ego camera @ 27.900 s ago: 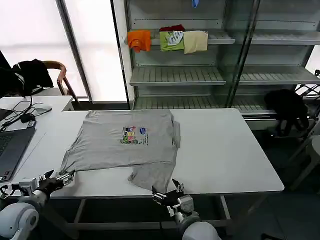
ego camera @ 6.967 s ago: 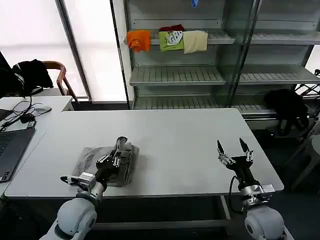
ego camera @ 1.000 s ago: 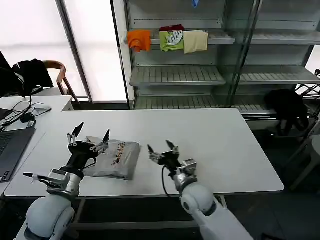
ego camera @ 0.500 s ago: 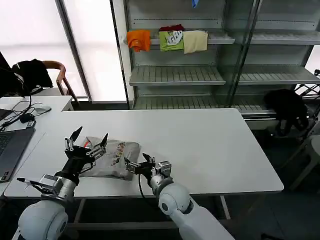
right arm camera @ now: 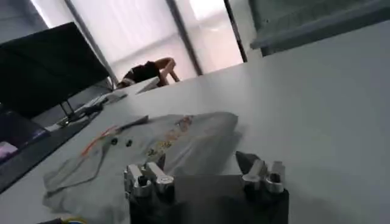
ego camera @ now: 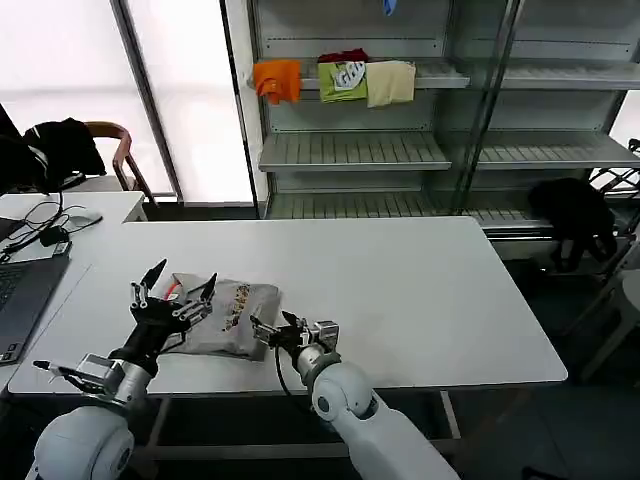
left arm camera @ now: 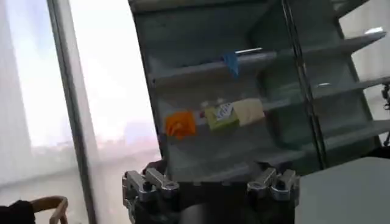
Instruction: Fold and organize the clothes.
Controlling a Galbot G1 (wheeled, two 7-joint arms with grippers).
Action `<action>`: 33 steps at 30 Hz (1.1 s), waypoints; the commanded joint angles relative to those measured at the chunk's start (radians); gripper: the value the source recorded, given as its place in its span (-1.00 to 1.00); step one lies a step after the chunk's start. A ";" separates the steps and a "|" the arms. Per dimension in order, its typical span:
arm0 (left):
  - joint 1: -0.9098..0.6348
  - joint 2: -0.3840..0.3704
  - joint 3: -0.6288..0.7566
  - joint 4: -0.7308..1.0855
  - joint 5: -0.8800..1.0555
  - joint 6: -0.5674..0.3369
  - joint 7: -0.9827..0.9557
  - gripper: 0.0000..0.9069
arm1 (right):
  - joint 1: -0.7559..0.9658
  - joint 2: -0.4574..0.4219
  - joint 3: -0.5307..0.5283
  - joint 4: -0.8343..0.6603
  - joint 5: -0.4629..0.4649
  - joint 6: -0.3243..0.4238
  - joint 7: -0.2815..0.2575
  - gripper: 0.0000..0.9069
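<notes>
Near the front edge of the white tabletop (ego camera: pixel 430 300), the right gripper (ego camera: pixel 276 328) sits low with its jaws spread, just beside the near right corner of the folded grey shirt (ego camera: pixel 225 318). The left gripper (ego camera: pixel 172 295) hangs over the shirt's left part, jaws spread wide and pointing level toward the shelves, holding nothing. The shirt lies as a compact bundle on the left front part of the tabletop, its print and an orange-lined collar showing in the right wrist view (right arm camera: pixel 164 143). To the right of the shirt the tabletop is bare out to its right and far edges. A laptop (ego camera: pixel 15 300) sits on a neighbouring desk at the left. Beyond, a metal shelf unit (ego camera: pixel 400 150) carries orange (ego camera: pixel 278 78), green (ego camera: pixel 343 80) and beige (ego camera: pixel 391 82) garments on one upper shelf.
</notes>
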 commanded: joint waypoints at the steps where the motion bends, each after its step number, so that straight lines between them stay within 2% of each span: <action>1: 0.006 -0.004 -0.004 -0.003 -0.004 -0.003 0.008 1.00 | 0.014 0.049 0.016 -0.089 0.014 0.001 -0.003 -0.13; 2: 0.006 -0.003 -0.004 -0.003 -0.004 -0.003 0.008 1.00 | 0.015 0.052 0.017 -0.095 0.014 0.000 -0.003 -0.22; 5: 0.008 0.000 -0.007 -0.004 -0.004 -0.003 0.009 1.00 | 0.017 0.063 0.014 -0.107 0.014 -0.005 -0.009 -0.22; 7: 0.009 0.000 -0.008 -0.005 -0.005 -0.003 0.010 1.00 | 0.019 0.069 0.010 -0.113 0.013 -0.009 -0.014 -0.42; 11: 0.011 -0.003 -0.006 -0.007 -0.006 -0.003 0.011 1.00 | 0.021 0.075 0.009 -0.119 0.011 -0.014 -0.020 -0.60; 13: 0.011 -0.003 -0.006 -0.007 -0.006 -0.002 0.011 1.00 | 0.023 0.076 0.009 -0.117 0.008 -0.012 -0.019 -0.89; 15: 0.011 -0.003 -0.006 -0.007 -0.007 -0.002 0.011 1.00 | 0.024 0.073 0.012 -0.105 0.006 -0.009 -0.017 -1.00; 21: 0.009 -0.004 -0.004 -0.006 -0.007 -0.002 0.010 1.00 | 0.032 0.028 0.040 -0.023 -0.013 0.016 -0.013 -1.00; 26: 0.006 -0.008 0.001 -0.005 -0.007 -0.001 0.010 1.00 | 0.046 -0.027 0.101 -0.017 -0.018 0.025 -0.015 -1.00; 33: 0.015 -0.006 -0.002 -0.004 -0.010 -0.002 0.011 1.00 | 0.036 -0.155 0.199 0.010 0.001 0.051 -0.031 -1.00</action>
